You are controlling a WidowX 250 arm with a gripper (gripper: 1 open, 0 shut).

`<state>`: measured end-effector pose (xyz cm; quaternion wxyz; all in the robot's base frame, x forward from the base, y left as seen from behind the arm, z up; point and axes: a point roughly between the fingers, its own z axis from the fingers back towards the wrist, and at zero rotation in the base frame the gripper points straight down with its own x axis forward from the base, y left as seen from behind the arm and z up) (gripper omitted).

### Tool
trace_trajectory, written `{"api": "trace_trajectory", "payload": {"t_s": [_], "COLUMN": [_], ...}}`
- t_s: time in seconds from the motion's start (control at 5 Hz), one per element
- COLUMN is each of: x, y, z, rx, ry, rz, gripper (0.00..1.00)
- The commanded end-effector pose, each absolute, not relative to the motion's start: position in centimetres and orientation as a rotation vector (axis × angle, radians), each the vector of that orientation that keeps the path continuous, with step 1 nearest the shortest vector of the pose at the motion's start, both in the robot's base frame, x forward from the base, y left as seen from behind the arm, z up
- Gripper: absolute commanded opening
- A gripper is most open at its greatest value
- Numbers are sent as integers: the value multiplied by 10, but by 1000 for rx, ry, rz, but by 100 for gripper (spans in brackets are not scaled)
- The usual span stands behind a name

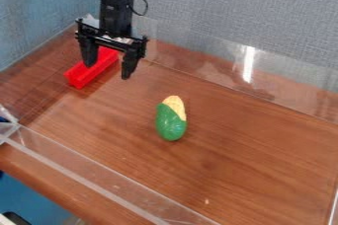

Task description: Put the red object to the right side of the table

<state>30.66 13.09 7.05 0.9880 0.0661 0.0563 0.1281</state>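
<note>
Plainly, the gripper [110, 57] hangs with its jaws spread wide and nothing between them, pointing straight down just right of the red block [91, 71], near the back left corner of the surface [251, 160]. The block lies flat on the wood close to the left acrylic wall, its upper end partly hidden behind the left finger. I cannot tell whether that finger touches it.

The main risk, as I judge it, is that the task stalls with the block unmoved: it sits on the left side, far from the right side where it belongs, and the open jaws are offset from it rather than astride it. A descent from this spot would likely bring one finger down on top of the block or beside it, knocking it askew or pushing it toward the left wall, where a grasp gets awkward. A second hazard is the corn [173, 117], which lies near the middle, roughly on the path to the right; a low carry could clip it.

The block's long axis runs diagonally, from its near end at lower left to its far end at upper right, toward the back wall. The jaws would need to close across its narrow width.
</note>
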Motion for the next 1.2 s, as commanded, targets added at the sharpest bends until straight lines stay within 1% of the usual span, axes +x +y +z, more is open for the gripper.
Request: {"api": "trace_trajectory", "payload": {"t_s": [0.0, 0.6, 1.0], "x": [307, 316, 332], "y": [137, 179, 187], "z": [82, 77, 57], "rx": [156, 170, 172], "ry": [59, 99, 125], "rz": [267, 329, 258], "gripper": [100, 100, 100]}}
